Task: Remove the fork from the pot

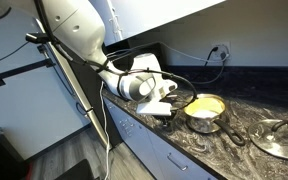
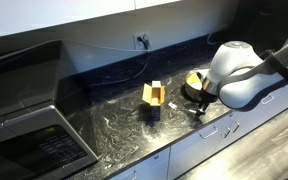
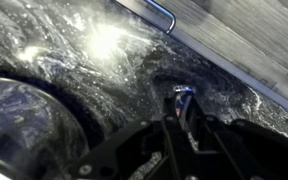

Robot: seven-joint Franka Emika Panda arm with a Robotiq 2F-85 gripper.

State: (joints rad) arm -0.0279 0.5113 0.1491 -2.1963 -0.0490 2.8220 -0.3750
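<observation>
The pot (image 1: pixel 206 107) is a small shiny steel saucepan with a yellow-glowing inside, standing on the dark marbled counter (image 1: pixel 199 140). In an exterior view it shows partly behind the arm's wrist (image 2: pixel 193 80). My gripper (image 1: pixel 165 112) hangs low over the counter just beside the pot, outside it, also seen in an exterior view (image 2: pixel 198 110). In the wrist view the jaws (image 3: pixel 181 108) are drawn together on a thin thing with a blue and reddish end, the fork (image 3: pixel 183 95), pointing down at the counter top. The fork is too small to make out in both exterior views.
A flat silvery lid with a knob (image 1: pixel 280 138) lies on the counter past the pot. A small yellow box (image 2: pixel 154 99) stands mid-counter. A steel appliance (image 2: pixel 29 125) fills one end. A wall socket with a cable (image 1: pixel 220 49) sits behind. The counter's front edge and a drawer handle (image 3: pixel 160 12) are close.
</observation>
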